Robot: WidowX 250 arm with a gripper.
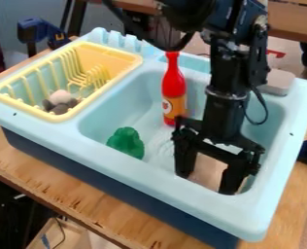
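Observation:
The black gripper (209, 179) hangs down into the right part of the light blue sink (94, 127), its two fingers spread apart. Between and behind the fingers lies a flat tan thing (208, 171), partly hidden; whether they touch it I cannot tell. A red bottle with an orange lower part (174, 90) stands in the basin to the left of the arm and behind the gripper. Nearer the basin's front left sits a green, lumpy object (126, 142), apart from the gripper.
A yellow dish rack (108, 47) at the sink's left holds a grey and whitish plush-like object (60, 101). The basin's raised walls surround the gripper. A greyish block (277, 81) rests on the back right rim. Blue clamps (42, 33) stand behind the left corner.

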